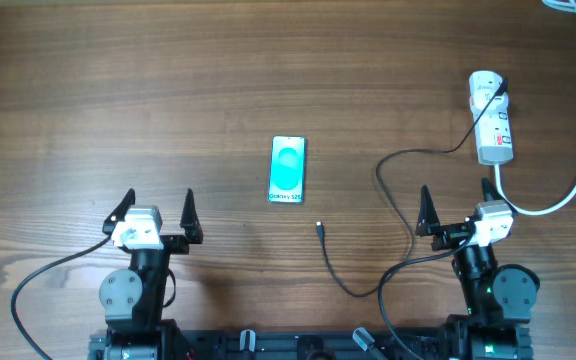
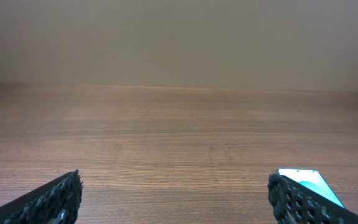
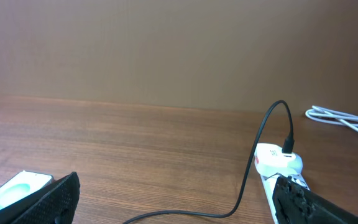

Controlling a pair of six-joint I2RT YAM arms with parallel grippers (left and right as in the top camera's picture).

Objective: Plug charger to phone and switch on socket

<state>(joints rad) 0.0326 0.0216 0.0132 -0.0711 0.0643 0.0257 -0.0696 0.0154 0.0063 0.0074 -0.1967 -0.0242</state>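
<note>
**newbie:** So, how far along is it?

**rigwatcher:** Barely started. The left gripper (image 1: 158, 212) and right gripper (image 1: 456, 206) are spread wide and empty. The socket (image 1: 492, 118) is at 2 o'clock, the phone (image 1: 288, 170) centre. The charger (image 1: 320, 230) is plugged into the socket, its tip loose at the phone's 5 o'clock. Plugging in the phone is still left, probably the switch too.

Phone (image 1: 288, 170) screen cyan; socket (image 1: 491, 118) white, seemingly red marks; charger (image 1: 320, 229) black.

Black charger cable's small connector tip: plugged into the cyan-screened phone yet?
Out: the tip lies on the wooden table, apart from the phone.
</note>
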